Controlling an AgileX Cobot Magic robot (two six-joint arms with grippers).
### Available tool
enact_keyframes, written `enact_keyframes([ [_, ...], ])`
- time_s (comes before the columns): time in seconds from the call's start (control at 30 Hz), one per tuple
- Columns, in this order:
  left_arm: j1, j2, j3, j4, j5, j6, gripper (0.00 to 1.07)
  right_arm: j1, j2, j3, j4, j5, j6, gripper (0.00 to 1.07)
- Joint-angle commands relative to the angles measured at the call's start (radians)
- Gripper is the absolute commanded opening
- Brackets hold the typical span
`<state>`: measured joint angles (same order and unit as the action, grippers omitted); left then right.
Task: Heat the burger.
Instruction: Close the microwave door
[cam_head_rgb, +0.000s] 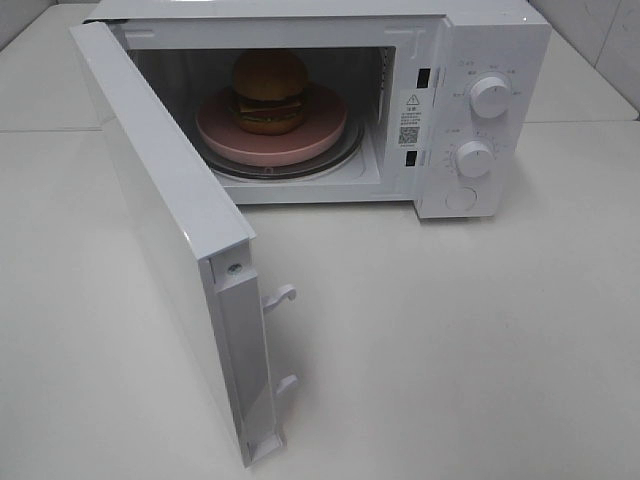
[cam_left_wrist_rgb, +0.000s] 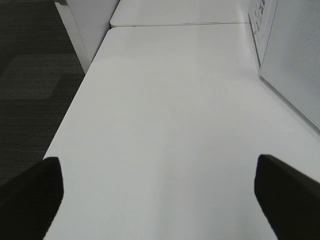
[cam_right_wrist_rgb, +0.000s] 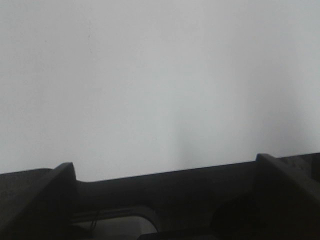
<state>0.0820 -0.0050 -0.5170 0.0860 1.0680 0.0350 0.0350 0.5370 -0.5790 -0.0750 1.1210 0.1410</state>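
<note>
The burger (cam_head_rgb: 270, 90), with a domed brown bun, sits on a round pink plate (cam_head_rgb: 325, 135) on the glass turntable inside the white microwave (cam_head_rgb: 480, 40). The microwave door (cam_head_rgb: 160, 220) stands wide open, swung out to the front left. Neither gripper shows in the exterior high view. In the left wrist view my left gripper (cam_left_wrist_rgb: 157, 167) is open and empty over the bare white table, with the microwave door's panel (cam_left_wrist_rgb: 295, 65) off to one side. In the right wrist view my right gripper (cam_right_wrist_rgb: 165, 162) is open and empty at the table's edge.
The microwave has two round knobs (cam_head_rgb: 490, 97) on its right panel and a button below them. Two latch hooks (cam_head_rgb: 282, 296) stick out from the open door's edge. The white table (cam_head_rgb: 450, 350) spreads in front. Dark floor (cam_left_wrist_rgb: 30, 75) lies beyond the table's edge.
</note>
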Motion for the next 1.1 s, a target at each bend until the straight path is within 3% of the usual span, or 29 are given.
enact_keyframes([
  [0.03, -0.006, -0.006, 0.002, 0.004, -0.009, -0.004, 0.98, -0.008, -0.213, 0.085, -0.014, -0.009, -0.003, 0.92],
  [0.1, -0.006, -0.006, 0.002, 0.004, -0.009, -0.004, 0.98, -0.008, -0.248, 0.096, -0.014, -0.009, -0.003, 0.92],
  [0.17, -0.006, -0.006, 0.002, 0.004, -0.009, -0.004, 0.98, -0.008, -0.384, 0.124, -0.016, -0.017, -0.003, 0.91],
  [0.43, -0.006, -0.006, 0.002, 0.004, -0.009, -0.004, 0.98, -0.006, -0.566, 0.124, -0.022, -0.016, -0.006, 0.91],
  [1.1, -0.006, -0.006, 0.002, 0.003, -0.009, -0.004, 0.98, -0.004, -0.574, 0.127, 0.007, -0.018, -0.044, 0.91],
])
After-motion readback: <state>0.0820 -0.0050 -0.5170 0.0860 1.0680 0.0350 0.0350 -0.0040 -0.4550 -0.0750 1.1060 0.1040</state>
